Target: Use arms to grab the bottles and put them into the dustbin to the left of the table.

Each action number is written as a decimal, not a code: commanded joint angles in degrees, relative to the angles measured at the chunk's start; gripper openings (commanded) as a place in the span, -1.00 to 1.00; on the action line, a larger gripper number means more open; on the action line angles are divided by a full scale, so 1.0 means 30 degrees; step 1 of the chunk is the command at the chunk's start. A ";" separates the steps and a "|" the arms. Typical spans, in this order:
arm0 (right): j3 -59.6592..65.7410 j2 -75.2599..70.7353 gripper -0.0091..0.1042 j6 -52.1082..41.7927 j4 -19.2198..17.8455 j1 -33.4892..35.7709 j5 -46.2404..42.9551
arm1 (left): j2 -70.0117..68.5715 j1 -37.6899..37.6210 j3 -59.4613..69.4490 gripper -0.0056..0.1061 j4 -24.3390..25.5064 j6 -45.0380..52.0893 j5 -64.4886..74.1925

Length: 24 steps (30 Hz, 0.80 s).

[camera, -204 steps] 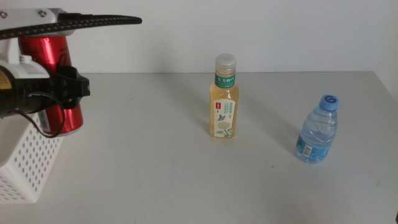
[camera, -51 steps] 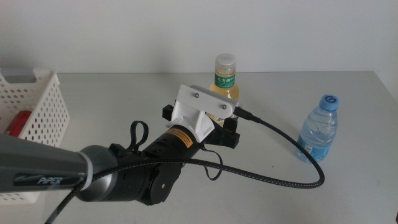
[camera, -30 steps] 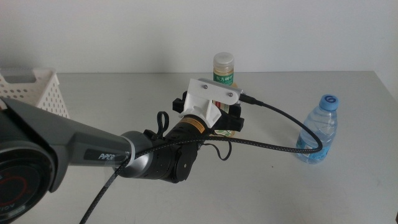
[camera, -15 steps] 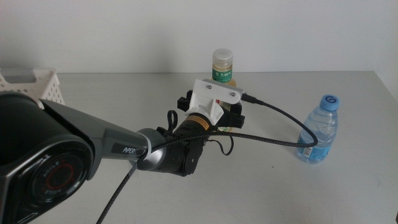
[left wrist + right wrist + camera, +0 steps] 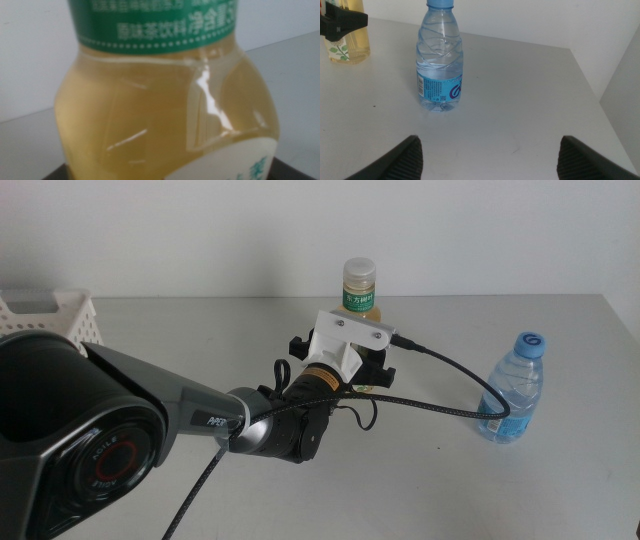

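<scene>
Left gripper (image 5: 372,368) at the tea bottle (image 5: 360,292)

Its jaws flank the bottle's lower body, the tea filling the wrist view, but I cannot tell whether they have closed on it (only dark tips show at the frame's foot). The bottle stands upright mid-table (image 5: 420,480); the water bottle (image 5: 511,388) stands well to the right, and the right gripper (image 5: 487,152) waits before it, jaws spread and empty. The dustbin (image 5: 55,320) sits at the far left. Risk, as I judge it: a low, off-centre squeeze could tip the tall bottle, or the trailing cable (image 5: 450,408) could snag the water bottle on the swing left.
</scene>
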 commanded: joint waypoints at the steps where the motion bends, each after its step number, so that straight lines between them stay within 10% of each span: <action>1: -0.0188 -0.0414 0.40 -0.0235 -0.0089 -0.0096 -0.1363 | -0.1128 -0.0116 -0.0507 0.03 0.0074 -0.0108 -0.1474; 2: -0.0188 -0.0414 0.40 -0.0235 -0.0089 -0.0096 -0.1363 | -0.1128 -0.0113 -0.0507 -0.07 0.0094 -0.0108 -0.1474; 4: -0.0188 -0.0414 0.40 -0.0235 -0.0089 -0.0096 -0.1363 | -0.1564 -0.0113 -0.0442 -0.93 0.0242 -0.0147 -0.0478; 24: -0.0188 -0.0414 0.40 -0.0235 -0.0089 -0.0096 -0.1363 | -1.0977 0.4179 -0.3941 -0.93 0.0193 -0.0085 2.4759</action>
